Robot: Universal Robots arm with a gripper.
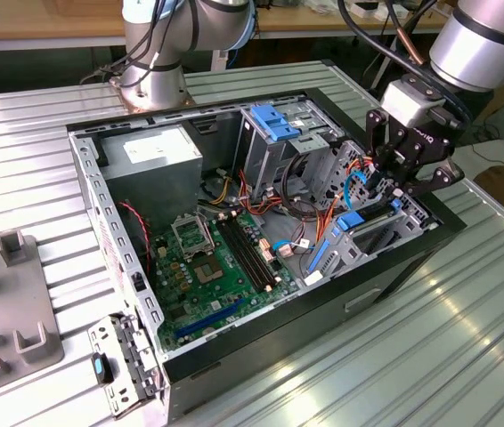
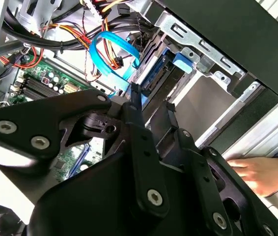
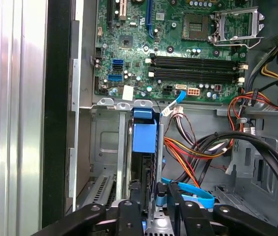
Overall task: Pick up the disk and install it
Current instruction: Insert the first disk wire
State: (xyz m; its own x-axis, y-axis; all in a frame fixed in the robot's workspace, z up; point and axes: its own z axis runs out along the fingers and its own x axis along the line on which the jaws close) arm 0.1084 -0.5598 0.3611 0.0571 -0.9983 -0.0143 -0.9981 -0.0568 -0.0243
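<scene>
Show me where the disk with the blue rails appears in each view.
Exterior view: disk in the bay at the exterior view's right, below the gripper.
Second wrist view: disk in the metal bay, past the gripper.
First wrist view: disk in that bay, beside the black case wall.
Shared landmark: the green motherboard.

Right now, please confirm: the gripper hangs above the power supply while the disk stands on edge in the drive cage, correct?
Not the power supply: in the exterior view the gripper hangs above the drive cage, over the disk. The disk does stand on edge there.
</scene>
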